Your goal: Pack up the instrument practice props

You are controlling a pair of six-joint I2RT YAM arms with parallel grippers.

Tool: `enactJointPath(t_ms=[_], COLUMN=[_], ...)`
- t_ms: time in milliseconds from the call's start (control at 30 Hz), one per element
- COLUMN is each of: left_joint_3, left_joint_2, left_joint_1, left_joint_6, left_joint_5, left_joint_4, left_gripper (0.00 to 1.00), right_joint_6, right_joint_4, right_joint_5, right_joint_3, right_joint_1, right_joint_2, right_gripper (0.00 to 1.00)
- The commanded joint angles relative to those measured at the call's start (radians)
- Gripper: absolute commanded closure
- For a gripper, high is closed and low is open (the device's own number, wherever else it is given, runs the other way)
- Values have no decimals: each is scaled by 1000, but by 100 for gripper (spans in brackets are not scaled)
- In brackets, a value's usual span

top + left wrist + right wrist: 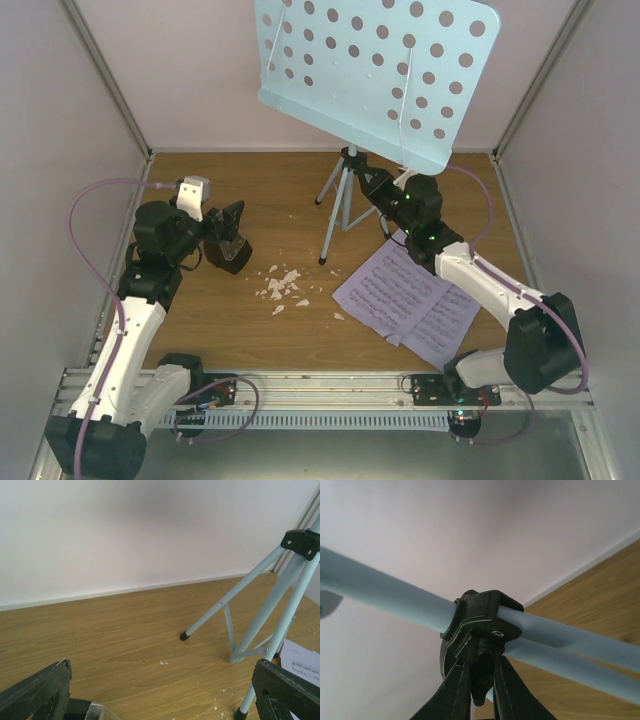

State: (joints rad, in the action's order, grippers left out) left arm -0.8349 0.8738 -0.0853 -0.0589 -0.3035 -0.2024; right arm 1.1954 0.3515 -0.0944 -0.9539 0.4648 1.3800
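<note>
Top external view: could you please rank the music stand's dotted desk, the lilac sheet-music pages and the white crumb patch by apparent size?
1. Dotted desk, largest, though raised nearer the camera, which flatters it.
2. Sheet-music pages.
3. Crumb patch, clearly smallest.

Light blue hole-dotted music stand (350, 108), lilac printed sheet-music pages (405, 300), brown wood-grain table (220, 325).

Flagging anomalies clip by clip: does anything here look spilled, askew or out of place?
White crumbs are scattered on the table near the music stand feet, like a spill. The sheet-music pages lie askew on the wood, off the stand.
</note>
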Motion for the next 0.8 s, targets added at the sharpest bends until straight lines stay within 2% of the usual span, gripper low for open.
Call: enactJointPath(t_ms=[0, 233, 400, 433, 500, 567, 633, 700, 767], left_joint_3=[9, 10, 11, 11, 12, 14, 17, 20, 26], left_joint_2=[-4, 0, 1, 1, -2, -1, -1, 2, 0], left_joint_1=[-9, -13, -15, -17, -19, -22, -24, -27, -32], left_joint_6=[6, 6, 7, 6, 7, 8, 11, 15, 19], left_joint_5=[-6, -6, -5, -5, -4, -5, -5, -6, -20], left_joint_4=[34, 34, 34, 34, 34, 36, 41, 43, 52], left_gripper=[2, 2, 2, 2, 2, 2, 2, 2, 3], right_joint_6=[-354, -657, -851, -880, -939, -987, -1011, -1014, -999], right_joint_4=[-37, -35, -13, -15, -35, -69, -73, -50, -18], right_joint_5=[92, 71, 44, 43, 31, 17, 16, 18, 23], right_joint_3=[-12, -4, 17, 16, 1, -17, -10, 30, 94], right_joint_1=[11, 28, 28, 28, 28, 29, 28, 28, 25], right_joint_2=[-14, -3, -12, -12, -14, -26, -60, -109, -161], right_gripper=[99, 99, 95, 91, 77, 58, 35, 23, 17])
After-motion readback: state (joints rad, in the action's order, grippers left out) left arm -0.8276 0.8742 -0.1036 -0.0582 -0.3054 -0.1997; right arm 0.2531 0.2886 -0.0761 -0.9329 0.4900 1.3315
